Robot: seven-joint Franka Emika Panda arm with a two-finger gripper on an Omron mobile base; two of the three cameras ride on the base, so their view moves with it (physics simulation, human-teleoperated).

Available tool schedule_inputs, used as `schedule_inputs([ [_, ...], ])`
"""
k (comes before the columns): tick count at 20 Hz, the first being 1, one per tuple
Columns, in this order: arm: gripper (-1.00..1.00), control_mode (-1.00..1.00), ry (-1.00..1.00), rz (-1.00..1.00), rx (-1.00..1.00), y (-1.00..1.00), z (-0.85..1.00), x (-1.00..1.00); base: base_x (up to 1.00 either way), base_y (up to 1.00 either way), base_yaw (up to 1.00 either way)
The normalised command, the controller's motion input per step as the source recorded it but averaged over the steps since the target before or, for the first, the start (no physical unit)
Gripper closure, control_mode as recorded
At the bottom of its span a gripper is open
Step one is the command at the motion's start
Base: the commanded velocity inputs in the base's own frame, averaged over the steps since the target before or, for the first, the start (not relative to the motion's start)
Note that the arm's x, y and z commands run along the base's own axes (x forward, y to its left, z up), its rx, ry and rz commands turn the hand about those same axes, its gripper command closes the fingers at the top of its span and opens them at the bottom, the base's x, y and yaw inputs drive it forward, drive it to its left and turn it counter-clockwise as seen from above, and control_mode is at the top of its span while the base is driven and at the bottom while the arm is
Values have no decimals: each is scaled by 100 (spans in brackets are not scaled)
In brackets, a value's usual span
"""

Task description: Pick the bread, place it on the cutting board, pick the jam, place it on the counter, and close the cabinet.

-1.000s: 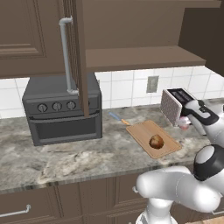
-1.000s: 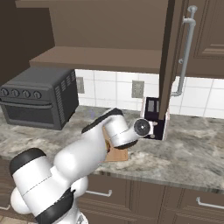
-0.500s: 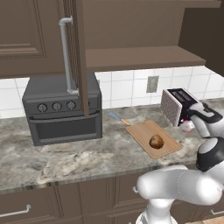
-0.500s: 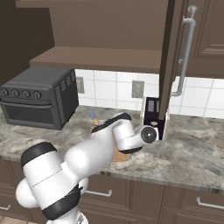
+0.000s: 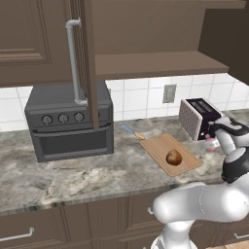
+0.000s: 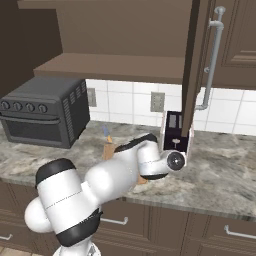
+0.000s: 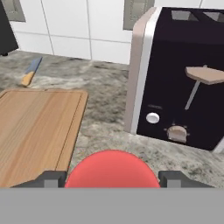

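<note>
One jar, the jam (image 7: 112, 169), sat clenched in my tool (image 7: 112, 178); I judged lowering gently onto bare worktop (image 7: 105, 94) beside the board (image 7: 37, 131), to its right, best.

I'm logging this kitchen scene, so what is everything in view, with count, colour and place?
bread: one, brown, on the cutting board.
cutting board: one, tan, on the counter left of the toaster.
jam: one, red, between the fingertips, by the toaster.
counter: one, grey-brown marbled.
cabinet: one, dark brown, door open, over the counter.
toaster oven: one, dark grey, under the cabinet.
toaster: one, black and silver, near the wall.
knife: one, blue blade and orange handle, behind the board.
gripper: one, dark, around the jam.
</note>
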Motion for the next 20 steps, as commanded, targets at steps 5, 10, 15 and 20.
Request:
schedule_inputs([
  [5,100,-100,0,0,0,-21,-23,0,0,0,0],
  [10,100,-100,0,0,0,-22,-19,2,0,0,0],
  [15,100,-100,0,0,-1,-16,-13,8,0,0,0],
  [20,100,-100,0,0,-1,-13,-11,15,0,0,0],
])
